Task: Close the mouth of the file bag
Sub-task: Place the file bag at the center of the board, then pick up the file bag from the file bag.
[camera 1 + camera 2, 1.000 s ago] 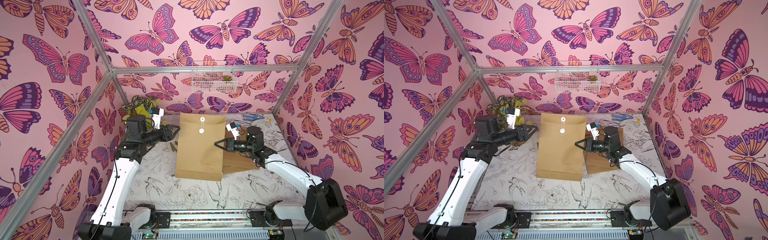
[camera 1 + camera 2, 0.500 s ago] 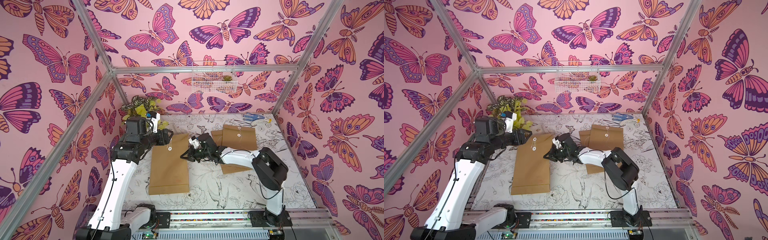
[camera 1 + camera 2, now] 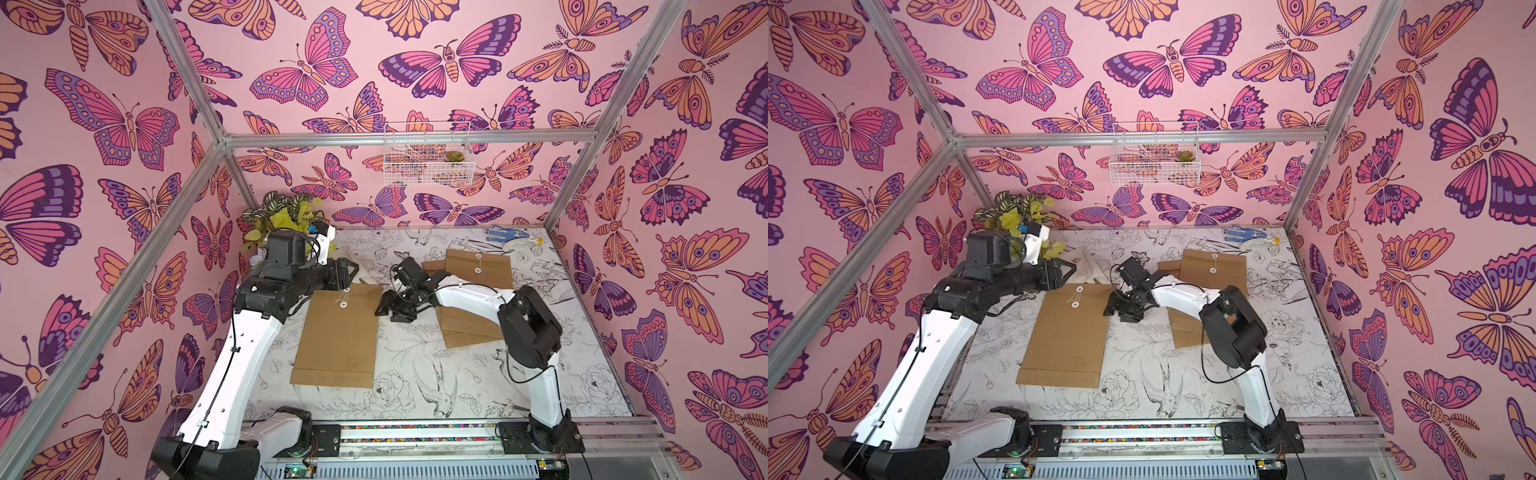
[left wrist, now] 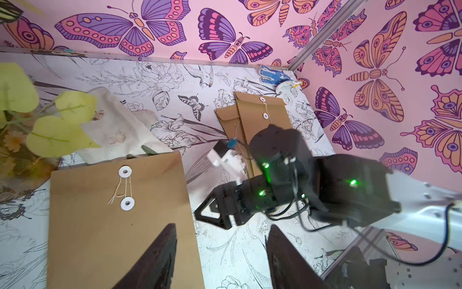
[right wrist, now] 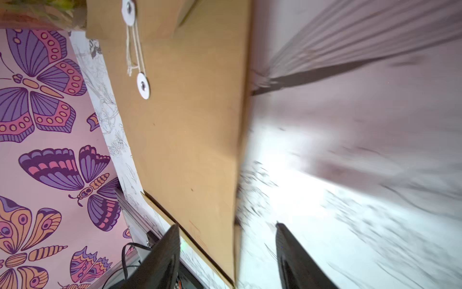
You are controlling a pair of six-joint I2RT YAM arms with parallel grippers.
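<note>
The file bag [image 3: 336, 332] [image 3: 1067, 332] is a brown paper envelope lying flat on the left-middle of the table. Its flap end points to the back, with two white buttons [image 4: 127, 204] and a loose string between them. My left gripper [image 3: 353, 272] [image 3: 1069, 268] hovers open over the bag's far end, and in the left wrist view its jaws [image 4: 220, 255] hold nothing. My right gripper [image 3: 384, 305] [image 3: 1115, 307] stands open at the bag's right edge. In the right wrist view that edge of the bag [image 5: 187, 125] runs between the spread jaws [image 5: 227, 250].
Two more brown envelopes [image 3: 478, 266] lie at the back right, partly under the right arm. A leafy plant [image 3: 286, 216] and a white cloth bag [image 4: 120, 130] fill the back left corner. A blue-and-white glove [image 3: 507, 232] lies by the back wall.
The file bag went from held in the middle to lying flat further left. My right gripper followed it left, then opened and let go. The left gripper stayed open.
</note>
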